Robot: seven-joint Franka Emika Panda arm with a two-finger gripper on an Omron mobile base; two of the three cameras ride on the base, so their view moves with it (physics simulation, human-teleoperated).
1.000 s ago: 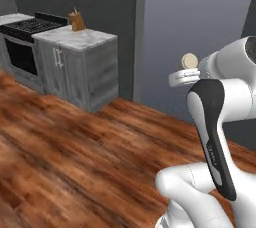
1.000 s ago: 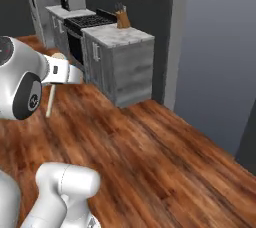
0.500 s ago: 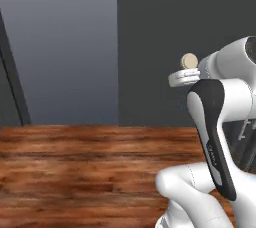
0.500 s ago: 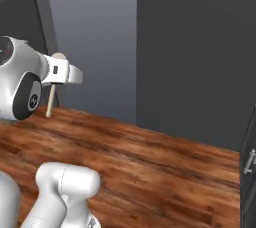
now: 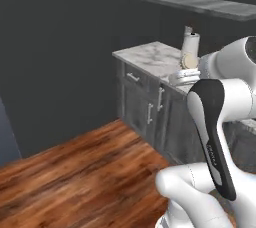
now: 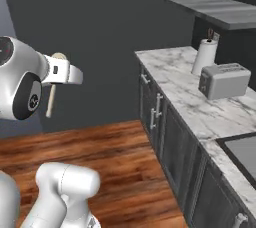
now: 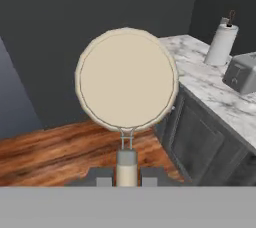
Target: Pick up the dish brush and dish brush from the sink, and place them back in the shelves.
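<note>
Dish brush (image 7: 126,79): centre of hand view, round cream head up, handle clamped between the closed gripper (image 7: 126,176) | left of right base view: brush at arm's end | step: carrying toward storage | upper right: shelves (image 6: 215,7) above countertop (image 6: 200,97) | next: likely approach, raise brush to shelf height.

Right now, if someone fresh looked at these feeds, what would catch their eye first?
The dish brush: its round cream head fills the middle of the hand view, with the gripper shut on its handle. Next, the white marble counter at right, carrying a paper towel roll and a toaster, with the grey shelf above.
</note>
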